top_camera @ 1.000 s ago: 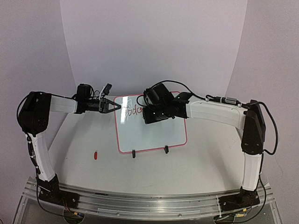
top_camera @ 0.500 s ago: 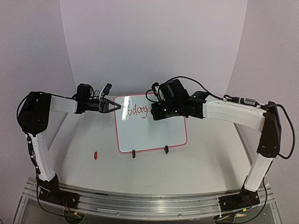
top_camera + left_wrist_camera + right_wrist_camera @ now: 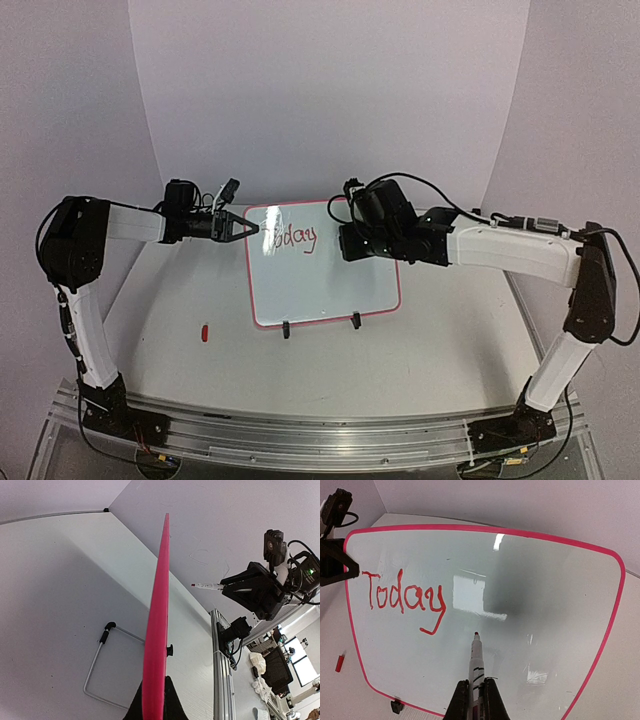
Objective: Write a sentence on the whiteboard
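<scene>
Whiteboard (image 3: 322, 285) stands propped on the surface, and the sentence (image 3: 402, 597) is just "Today" in red near its top left. Left gripper (image 3: 248, 228) has its jaws clenched on the board's left edge. Right gripper (image 3: 476, 684) jaws are grasping a marker (image 3: 476, 657), tip just off the board, right of the word.

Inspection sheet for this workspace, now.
Surface: white table, no spills seen.
Job's things: whiteboard propped on its feet; sentence reads only "Today"; marker tip apparently just off the board.
Clutter: small red piece on the table, left of the board.
Grippers: left gripper shut on the board's left edge; right gripper shut on the marker.
Cables: black cable looping over the right wrist.
Surroundings: white backdrop; metal rail at the near edge.
</scene>
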Tool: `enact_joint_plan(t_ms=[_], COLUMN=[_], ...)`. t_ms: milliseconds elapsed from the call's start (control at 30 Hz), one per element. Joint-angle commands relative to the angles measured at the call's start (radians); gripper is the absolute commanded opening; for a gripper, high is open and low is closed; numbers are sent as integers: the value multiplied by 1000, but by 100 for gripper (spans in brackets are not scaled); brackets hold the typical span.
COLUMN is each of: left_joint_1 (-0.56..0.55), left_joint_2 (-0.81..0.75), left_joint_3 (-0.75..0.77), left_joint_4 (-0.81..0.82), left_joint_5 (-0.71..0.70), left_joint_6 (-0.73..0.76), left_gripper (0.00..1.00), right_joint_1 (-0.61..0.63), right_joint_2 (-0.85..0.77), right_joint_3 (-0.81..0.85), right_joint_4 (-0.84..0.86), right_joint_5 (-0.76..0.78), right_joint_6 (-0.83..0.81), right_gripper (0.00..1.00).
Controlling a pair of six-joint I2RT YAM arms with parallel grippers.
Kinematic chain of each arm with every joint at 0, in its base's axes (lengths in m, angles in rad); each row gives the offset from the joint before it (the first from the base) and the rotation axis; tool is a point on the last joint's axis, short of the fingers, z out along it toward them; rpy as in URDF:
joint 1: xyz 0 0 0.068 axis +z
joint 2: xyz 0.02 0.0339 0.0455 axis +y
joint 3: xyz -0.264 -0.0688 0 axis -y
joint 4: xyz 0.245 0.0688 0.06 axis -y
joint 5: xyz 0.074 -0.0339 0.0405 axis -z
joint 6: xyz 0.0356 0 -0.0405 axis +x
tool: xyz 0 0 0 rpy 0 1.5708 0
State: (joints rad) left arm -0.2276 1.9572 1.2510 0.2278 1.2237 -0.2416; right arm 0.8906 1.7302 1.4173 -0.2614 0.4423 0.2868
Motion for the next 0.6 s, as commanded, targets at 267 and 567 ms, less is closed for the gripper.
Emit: enact_joint_plan(t_ms=[267,567], left_joint_1=[-10,-11], left_joint_2=[20,18], left_joint_3=[15,10], left_joint_4=[-20,-18], left_joint_5=[-88,-87], left_joint_6=[95,97], left_gripper=[0,0], right_joint_1=[-5,-22], right_joint_2=[-32,43], right_joint_3=[-14,60], right_joint_4=[87,122], right_joint_5=[39,-25], right_joint_6=[16,7], right_gripper=[0,0])
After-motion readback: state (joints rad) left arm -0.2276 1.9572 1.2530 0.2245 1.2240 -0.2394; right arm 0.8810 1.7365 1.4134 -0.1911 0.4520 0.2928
